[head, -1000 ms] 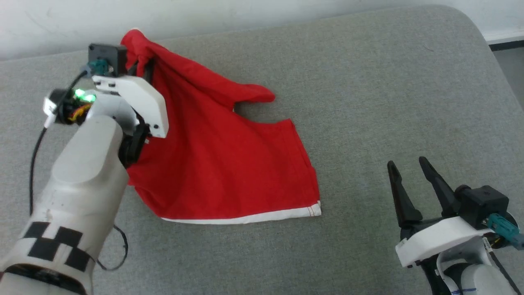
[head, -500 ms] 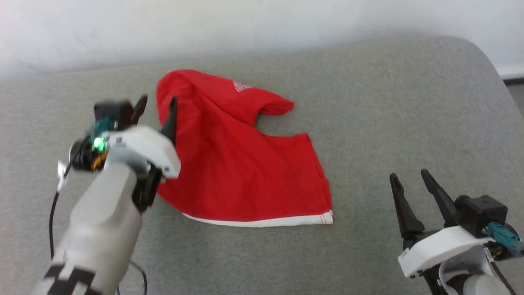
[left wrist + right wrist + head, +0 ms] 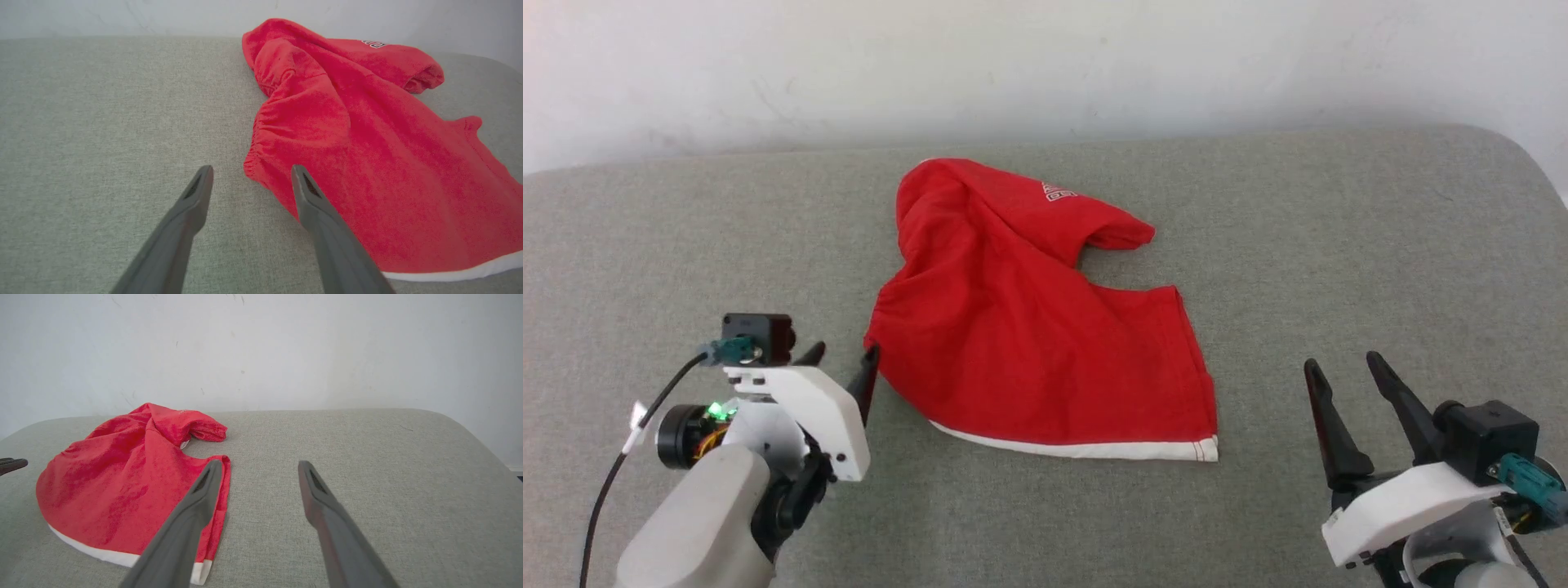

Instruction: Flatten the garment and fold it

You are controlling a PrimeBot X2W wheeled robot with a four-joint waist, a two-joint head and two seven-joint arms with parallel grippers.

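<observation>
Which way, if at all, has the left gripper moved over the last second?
Yes. The left gripper has drawn back toward the robot, from near the table far edge to beside the garment waistband, now open.

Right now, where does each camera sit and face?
Head view: from the head, down at the shorts; left tool and right tool in bottom corners.
Left wrist view: from that wrist, along the left tool toward the waistband.
Right wrist view: from that wrist, along the right tool toward the wall.
Shared: both wrist views show the white stripe.

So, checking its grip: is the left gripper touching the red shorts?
No. Left wrist view: one of the left gripper fingers overlaps the shorts, but is held clear above them.
</observation>
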